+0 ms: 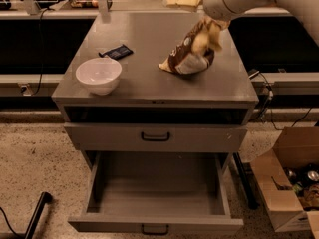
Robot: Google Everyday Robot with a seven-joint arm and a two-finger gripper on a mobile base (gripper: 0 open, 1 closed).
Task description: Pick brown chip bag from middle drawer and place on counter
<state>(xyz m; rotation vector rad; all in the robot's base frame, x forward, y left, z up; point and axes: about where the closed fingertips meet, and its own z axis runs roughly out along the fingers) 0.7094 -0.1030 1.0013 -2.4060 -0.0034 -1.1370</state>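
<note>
The brown chip bag (188,58) is tilted over the right half of the grey counter (149,78), its lower end at or just above the surface. My gripper (208,35) comes down from the upper right and is wide open at the bag's top end, with its pale yellow fingers (201,41) on either side of it. The middle drawer (157,193) is pulled wide open below, and its grey floor is bare. Its black handle (154,229) shows at the front edge.
A white bowl (98,74) stands at the counter's front left, with a small flat dark-blue packet (116,52) behind it. A closed grey drawer front (155,137) sits above the open drawer. An open cardboard box (291,183) stands on the floor at right. A black pole (37,215) lies at lower left.
</note>
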